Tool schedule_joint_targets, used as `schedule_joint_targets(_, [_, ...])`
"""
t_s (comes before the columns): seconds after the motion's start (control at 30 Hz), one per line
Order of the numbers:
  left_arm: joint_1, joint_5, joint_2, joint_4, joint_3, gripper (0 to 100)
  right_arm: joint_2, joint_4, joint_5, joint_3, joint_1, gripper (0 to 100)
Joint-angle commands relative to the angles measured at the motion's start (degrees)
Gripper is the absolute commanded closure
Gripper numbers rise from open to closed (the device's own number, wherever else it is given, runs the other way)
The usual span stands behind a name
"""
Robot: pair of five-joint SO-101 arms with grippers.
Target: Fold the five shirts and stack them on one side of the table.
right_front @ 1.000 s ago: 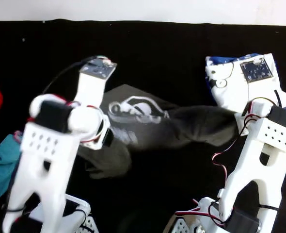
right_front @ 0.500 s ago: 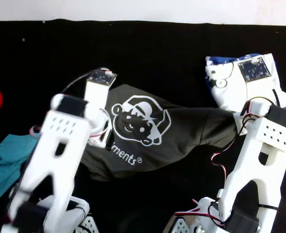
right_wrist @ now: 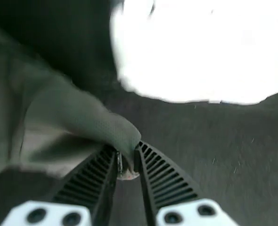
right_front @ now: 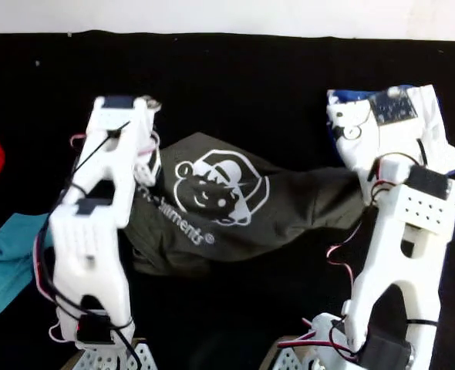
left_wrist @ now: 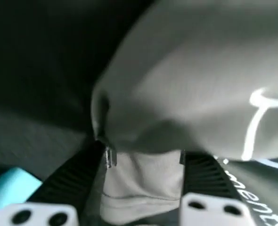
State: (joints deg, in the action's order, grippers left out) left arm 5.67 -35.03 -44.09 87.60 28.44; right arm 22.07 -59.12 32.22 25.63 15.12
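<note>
The high camera looks steeply down from above both arms onto the table point(right_front: 235, 69). The left wrist camera looks along the left gripper point(left_wrist: 144, 154) and the right wrist camera along the right gripper point(right_wrist: 126, 150). Both are very near the grey shirt point(right_front: 289, 208), which all three views share.

Shirt point(right_front: 227, 208) on table point(right_front: 289, 69), left of stack point(right_wrist: 200, 47)

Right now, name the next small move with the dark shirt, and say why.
Probably close the left jaws on the shirt, then draw the two arms a little apart and lay the shirt flat on the table. The left jaws are open at one edge and the right jaws pinch the opposite edge, and the cloth between them sags and creases, so it looks too slack to fold cleanly.
</note>
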Motion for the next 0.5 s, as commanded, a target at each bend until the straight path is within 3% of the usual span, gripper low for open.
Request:
schedule_joint_targets(0.0, [1.10,-0.26,-13.49,3.69,30.37,78,-1.80,6.20,-5.01,-1.71,-1.71,99.3])
schedule_joint_targets(0.2, [1.01,9.32,-28.35,6.51,66.07,78,-9.71,6.64,-8.97,-10.42,-1.01,99.3])
schedule_joint_targets(0.47, [-0.40,11.96,-24.13,13.80,66.24,78,-14.11,6.64,-11.96,-18.07,0.31,99.3])
